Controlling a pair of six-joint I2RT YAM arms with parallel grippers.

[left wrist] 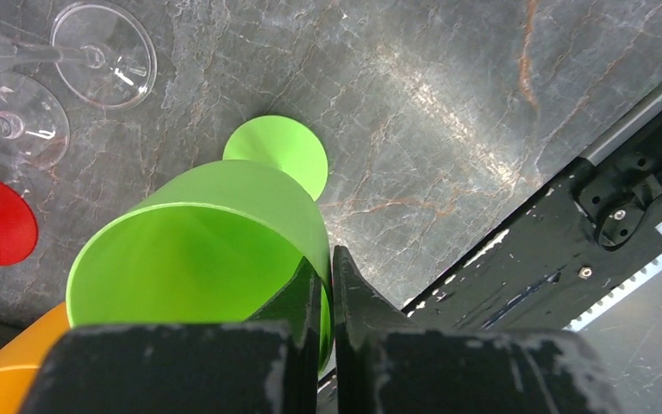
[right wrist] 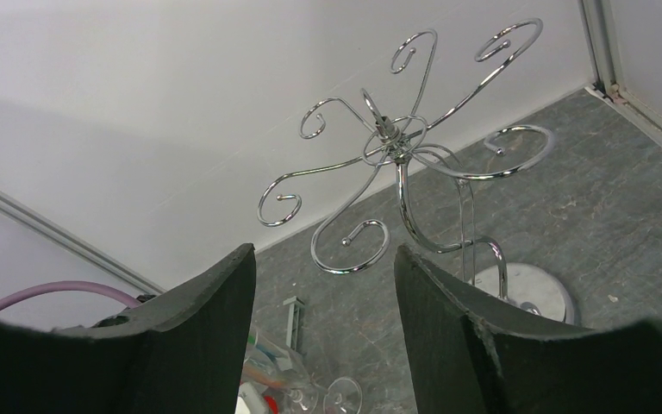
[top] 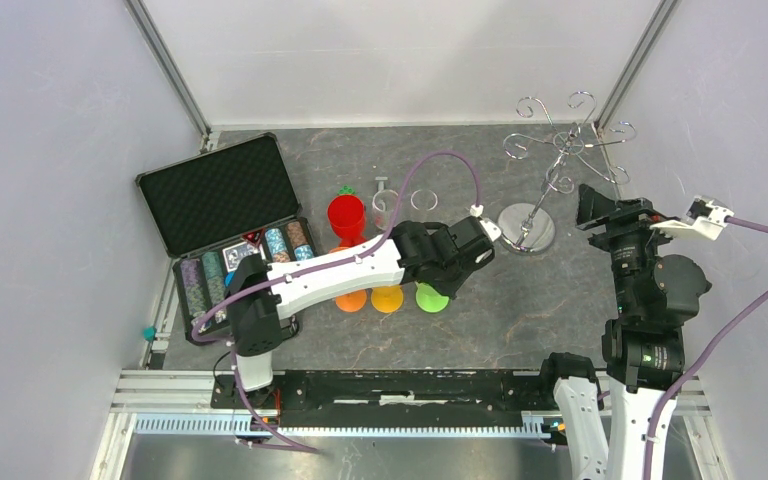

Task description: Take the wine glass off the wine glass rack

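Bare grey stone-look tabletop (top: 530, 320) between the green wine glass (top: 432, 297) and the wine glass rack (top: 560, 160), with more open room toward the near rail. Rack upright on the far right part of the tabletop, round shiny base (top: 526, 228) flat on the surface, curled arms spread from the top of the slim pole. Left jaws pinched fully shut on the bowl wall of the green wine glass, one finger inside the rim and one outside. That glass well apart from the rack, its foot last in a row with a yellow glass (top: 387, 298) and an orange glass (top: 351, 299) at mid-table; no telling whether the green foot rests on the surface. Right jaws parted moderately wide with nothing between them, raised over the right side and aimed at the rack from the near side. Behind the row, a red glass (top: 346, 215) and clear glasses (top: 400, 205). Open chip case (top: 225, 225) close to the left edge, lid up. White walls on three sides, metal posts in the far corners.
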